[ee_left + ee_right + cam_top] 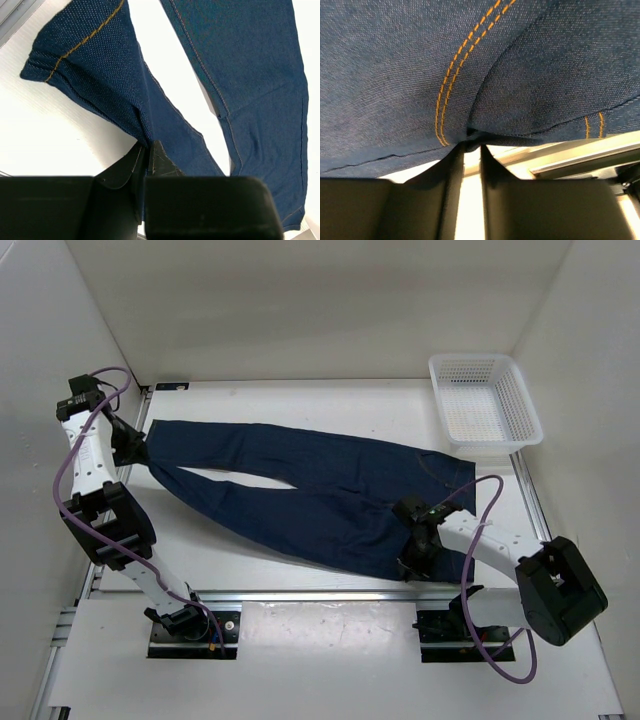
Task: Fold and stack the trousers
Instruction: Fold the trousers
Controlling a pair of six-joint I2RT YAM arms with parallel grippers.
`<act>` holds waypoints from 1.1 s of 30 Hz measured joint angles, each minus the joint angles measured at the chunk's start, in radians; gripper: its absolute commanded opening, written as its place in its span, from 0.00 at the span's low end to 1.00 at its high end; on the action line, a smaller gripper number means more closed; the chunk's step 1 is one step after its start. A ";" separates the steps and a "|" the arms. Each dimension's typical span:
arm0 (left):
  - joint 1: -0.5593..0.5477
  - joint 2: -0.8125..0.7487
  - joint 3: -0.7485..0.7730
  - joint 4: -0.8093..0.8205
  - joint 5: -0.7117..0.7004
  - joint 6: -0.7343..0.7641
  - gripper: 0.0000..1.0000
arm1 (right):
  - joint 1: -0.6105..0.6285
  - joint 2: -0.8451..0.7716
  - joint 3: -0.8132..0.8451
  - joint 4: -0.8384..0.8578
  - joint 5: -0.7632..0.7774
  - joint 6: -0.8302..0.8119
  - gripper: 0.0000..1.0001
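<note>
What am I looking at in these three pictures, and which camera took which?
A left arm and a right arm, each ending in a two-finger gripper, stand at a white table. The overhead view shows everything: dark blue trousers spread out and a white basket at the far right corner. The other two views come from cameras on the wrists. The left gripper is shut, pinching a leg hem. The right gripper is at the cloth's near edge by the waist, fingers nearly together; whether it grips yet is unclear.
</note>
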State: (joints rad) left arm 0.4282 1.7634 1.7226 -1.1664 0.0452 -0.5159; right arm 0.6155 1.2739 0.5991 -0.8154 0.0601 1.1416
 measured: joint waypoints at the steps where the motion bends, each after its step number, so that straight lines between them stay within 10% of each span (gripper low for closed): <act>1: 0.000 0.000 0.000 0.000 0.000 0.000 0.11 | 0.000 0.000 0.002 0.004 0.011 0.004 0.08; 19: -0.001 0.000 0.003 -0.002 -0.003 0.000 0.11 | 0.000 -0.179 0.217 -0.185 0.294 -0.017 0.00; 33: -0.036 0.111 0.214 -0.021 -0.003 -0.001 0.11 | -0.082 0.058 0.571 -0.214 0.533 -0.235 0.00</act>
State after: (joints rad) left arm 0.3923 1.8740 1.9369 -1.1873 0.0425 -0.5171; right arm 0.5335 1.3319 1.1706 -1.0298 0.5926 0.9066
